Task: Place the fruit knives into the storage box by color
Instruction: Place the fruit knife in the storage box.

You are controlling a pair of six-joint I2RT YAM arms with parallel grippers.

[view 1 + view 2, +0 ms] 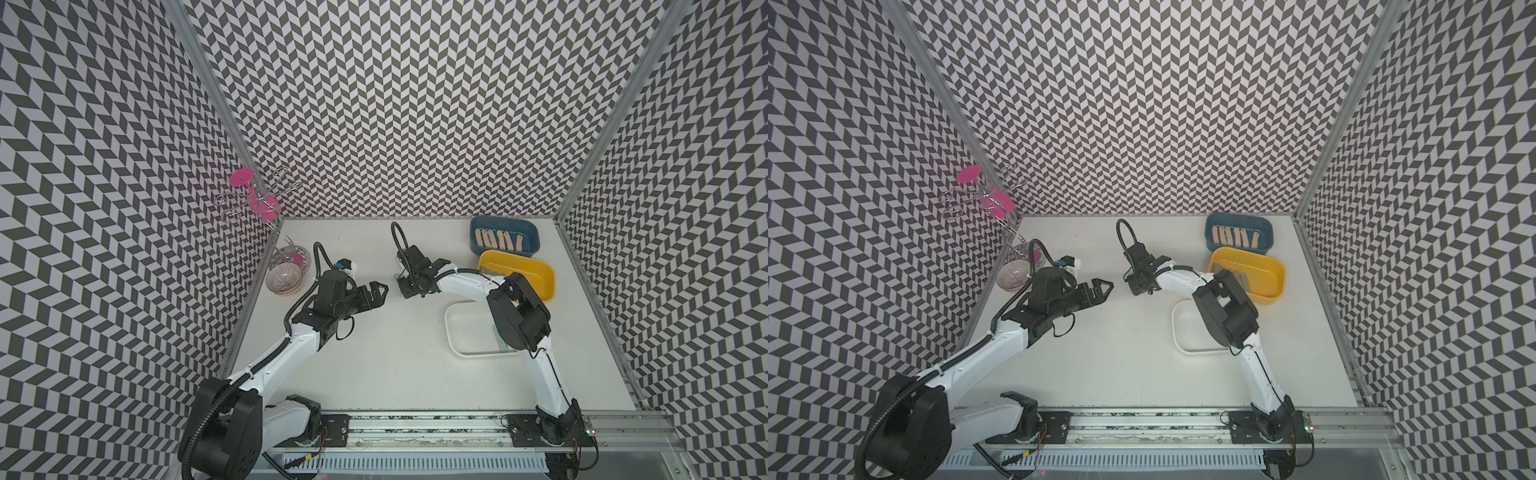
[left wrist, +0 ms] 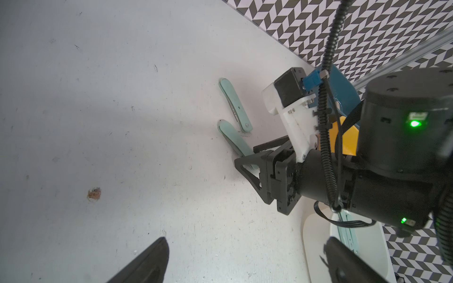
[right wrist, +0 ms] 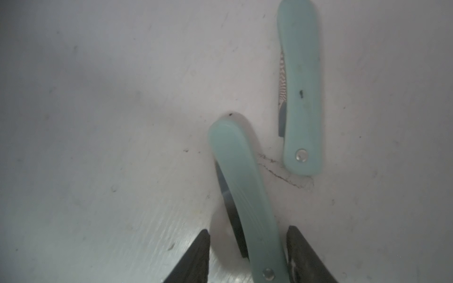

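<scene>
Straddling | right pincer [image 3: 248,230] | smooth rounded mint knife [image 3: 235,159], riveted end

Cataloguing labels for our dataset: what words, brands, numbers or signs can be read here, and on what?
None can be read.
The mint knives, blue box, yellow box and white box show no print; a dark speck on one knife handle is no character.

No writing, label, brand or number can be read anywhere.
</scene>
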